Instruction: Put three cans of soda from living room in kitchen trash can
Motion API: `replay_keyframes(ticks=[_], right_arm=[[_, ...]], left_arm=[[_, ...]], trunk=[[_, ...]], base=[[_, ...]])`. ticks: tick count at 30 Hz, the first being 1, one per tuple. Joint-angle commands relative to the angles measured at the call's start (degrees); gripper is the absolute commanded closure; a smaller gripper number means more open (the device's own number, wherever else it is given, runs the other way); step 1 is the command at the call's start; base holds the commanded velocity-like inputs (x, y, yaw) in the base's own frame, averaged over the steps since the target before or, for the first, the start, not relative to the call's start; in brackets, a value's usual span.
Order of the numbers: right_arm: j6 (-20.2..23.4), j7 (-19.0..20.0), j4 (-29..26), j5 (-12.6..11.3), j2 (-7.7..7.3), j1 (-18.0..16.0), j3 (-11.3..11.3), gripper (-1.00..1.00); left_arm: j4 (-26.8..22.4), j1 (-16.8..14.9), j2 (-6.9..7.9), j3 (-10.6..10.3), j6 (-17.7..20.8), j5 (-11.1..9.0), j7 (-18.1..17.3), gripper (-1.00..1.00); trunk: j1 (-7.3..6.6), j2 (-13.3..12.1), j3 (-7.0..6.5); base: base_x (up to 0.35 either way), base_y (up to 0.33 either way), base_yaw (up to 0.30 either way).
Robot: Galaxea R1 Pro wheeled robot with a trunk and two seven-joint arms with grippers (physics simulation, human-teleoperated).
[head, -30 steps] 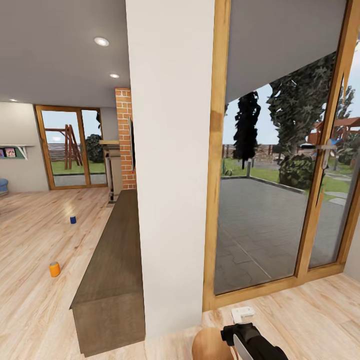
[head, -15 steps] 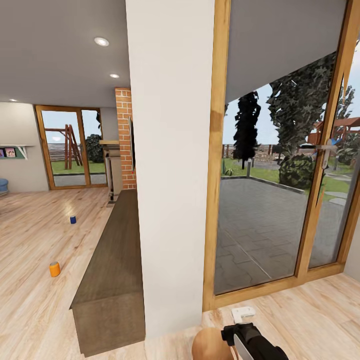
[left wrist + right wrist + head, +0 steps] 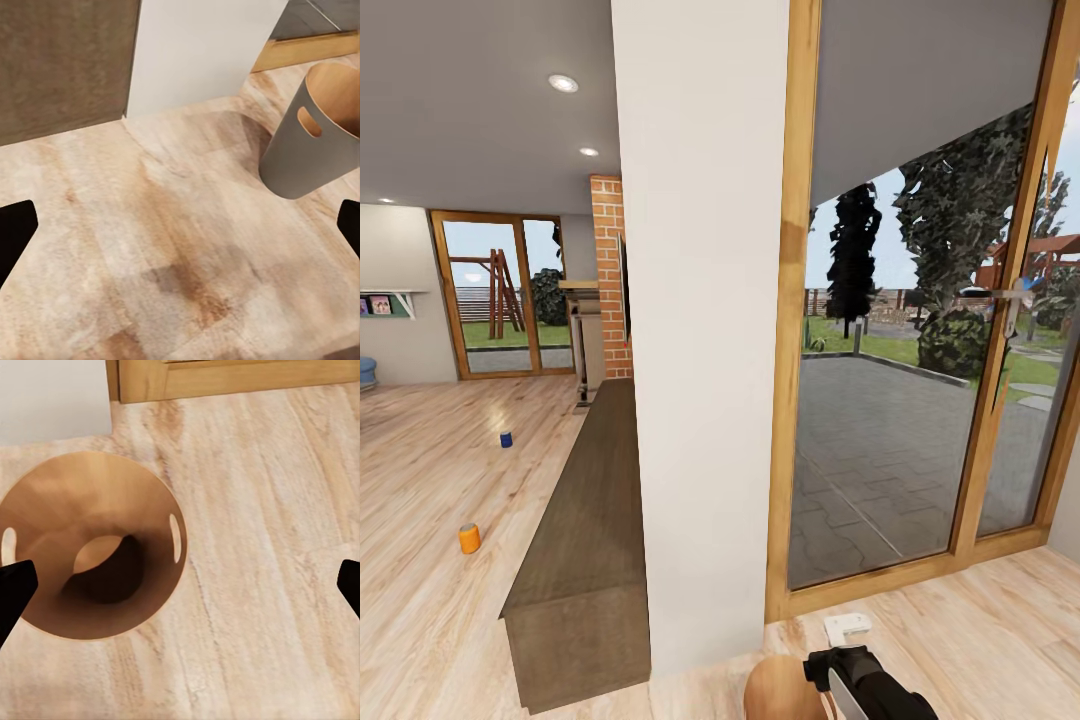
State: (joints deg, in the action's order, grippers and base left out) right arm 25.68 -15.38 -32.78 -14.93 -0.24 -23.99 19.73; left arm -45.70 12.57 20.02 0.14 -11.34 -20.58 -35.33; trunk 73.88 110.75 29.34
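Wood floor (image 3: 420, 620), white pillar (image 3: 700, 330) dead ahead, glass patio door (image 3: 920, 400) on the right. Orange soda can (image 3: 469, 538) stands on the floor at left; blue soda can (image 3: 506, 439) farther back, well apart. Trash can (image 3: 90, 547) sits near, under the right pincer (image 3: 180, 585), empty. Left pincer (image 3: 180, 232) spread over bare floor; right pincer also spread, holding nothing.
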Motion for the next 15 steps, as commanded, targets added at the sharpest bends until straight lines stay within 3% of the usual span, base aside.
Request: replay_keyframes(ticks=[1,15], right_arm=[[0.00,0.00,0.00,0.00,0.01,0.00,0.01,-1.00],[0.00,0.00,0.02,0.02,0.05,0.00,0.04,-1.00]], left_arm=[[0.00,0.00,0.00,0.01,0.00,0.00,0.00,-1.00],[0.00,0.00,-0.07,-0.04,0.00,0.02,0.00,-1.00]], trunk=[[0.00,0.00,0.00],[0.00,0.00,0.00]], base=[[0.000,0.000,0.000],[0.000,0.000,0.000]])
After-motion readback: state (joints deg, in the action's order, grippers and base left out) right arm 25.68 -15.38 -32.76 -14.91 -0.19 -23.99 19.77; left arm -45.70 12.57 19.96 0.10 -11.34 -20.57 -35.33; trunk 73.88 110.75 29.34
